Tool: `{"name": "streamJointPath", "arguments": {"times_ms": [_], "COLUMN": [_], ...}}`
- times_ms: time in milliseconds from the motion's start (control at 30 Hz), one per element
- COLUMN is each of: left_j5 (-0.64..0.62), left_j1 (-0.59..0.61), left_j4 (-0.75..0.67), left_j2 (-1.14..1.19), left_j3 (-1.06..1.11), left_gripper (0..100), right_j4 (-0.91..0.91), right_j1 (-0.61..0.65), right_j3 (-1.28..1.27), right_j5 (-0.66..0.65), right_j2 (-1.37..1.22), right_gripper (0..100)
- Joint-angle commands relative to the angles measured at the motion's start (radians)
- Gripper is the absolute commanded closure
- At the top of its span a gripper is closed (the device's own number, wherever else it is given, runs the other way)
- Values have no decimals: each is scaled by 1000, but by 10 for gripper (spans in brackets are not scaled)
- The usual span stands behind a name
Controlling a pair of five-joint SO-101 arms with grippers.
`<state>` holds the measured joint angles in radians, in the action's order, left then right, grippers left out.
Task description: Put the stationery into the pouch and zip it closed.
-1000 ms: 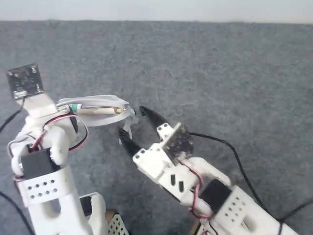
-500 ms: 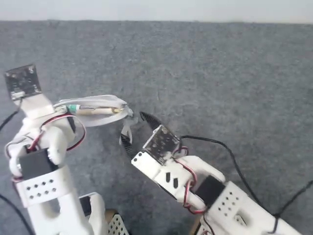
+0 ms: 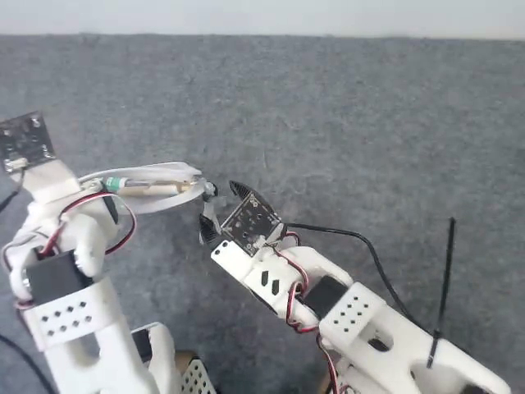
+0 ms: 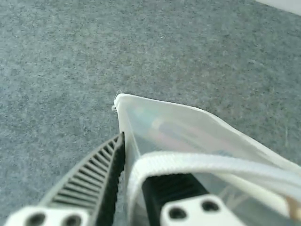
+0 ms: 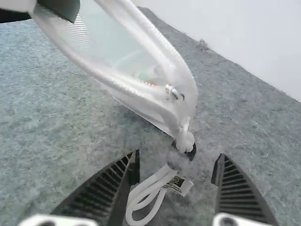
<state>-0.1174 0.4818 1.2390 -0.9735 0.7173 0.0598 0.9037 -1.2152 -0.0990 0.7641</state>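
Observation:
A clear pouch (image 3: 156, 190) hangs above the grey mat with a green-ended pen (image 3: 123, 184) and a wooden pencil (image 3: 162, 190) inside. My left gripper (image 4: 126, 160) is shut on the pouch (image 4: 188, 132) at its near end. At the other end are the zipper pull (image 5: 183, 141) and a white cord loop (image 5: 150, 193). My right gripper (image 5: 176, 181) is open, with one finger on each side of the pull and cord, not touching them. In the high view the right gripper (image 3: 220, 209) sits just past the pouch's right tip.
Grey felt mat (image 3: 369, 123) covers the table up to a pale wall at the back. A black cable (image 3: 447, 271) stands up beside the right arm's base. Open mat lies to the right and behind the pouch.
The right gripper has turned and moved in toward the pouch's zipper end, now straddling the pull. The left arm has shifted slightly left with the pouch.

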Motion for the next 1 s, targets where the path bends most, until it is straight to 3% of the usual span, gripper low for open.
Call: {"name": "streamJointPath", "arguments": {"times_ms": [0, 467, 700, 967], "left_j5": [0, 0, 0, 2], "left_j1": [5, 5, 5, 5], "left_j4": [-38, -34, -32, -32], "left_j2": [-46, -46, -46, -46], "left_j3": [-18, -18, -16, -16], "left_gripper": [988, 988, 988, 988], "right_j4": [-65, -312, -429, -440], "right_j1": [-10, -15, -16, -47], "right_j3": [31, 34, 31, 32], "right_j5": [-21, -25, -167, -164], "right_j2": [-31, -232, -280, -285], "right_gripper": [742, 746, 882, 851]}}
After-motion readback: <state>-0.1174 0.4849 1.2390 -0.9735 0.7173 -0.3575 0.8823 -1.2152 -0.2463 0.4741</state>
